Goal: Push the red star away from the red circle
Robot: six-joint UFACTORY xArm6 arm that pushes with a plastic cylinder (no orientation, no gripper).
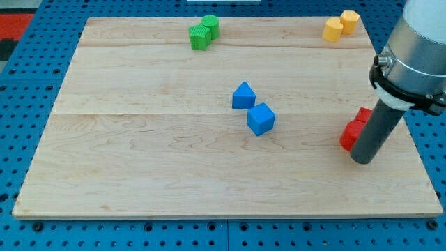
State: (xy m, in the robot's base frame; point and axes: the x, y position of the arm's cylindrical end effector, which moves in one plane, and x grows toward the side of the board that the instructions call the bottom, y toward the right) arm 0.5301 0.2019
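**Tip pressed in among the two reds, the split not yet made**

The wooden board (pixel 139 139) spreads out from my tip (pixel 362 160) toward the view's left and top; my tip stands near its right edge, low in the view. The rod carries no jaws, so there is nothing to release, clench or grasp with; it only pushes.

Well apart from my tip, up and to the view's left, lie two blue blocks (pixel 252 108) touching each other, a smaller one above a cube. Farther off, at the top, sit a pair of green blocks (pixel 203 33), and above my tip, at the top right corner, a pair of yellow-orange blocks (pixel 340 25).

The task's things lie right against the rod. Two red blocks (pixel 354 129) show just to its left, one above the other and touching; the rod hides part of each, so I cannot tell which is the red star and which the red circle.

I judge the step in hand to be the contact itself: my tip is at the pair, and the separation has hardly begun. The next move calls for sliding my tip against one block only, along a line leading off from its neighbour, so the two do not travel together.
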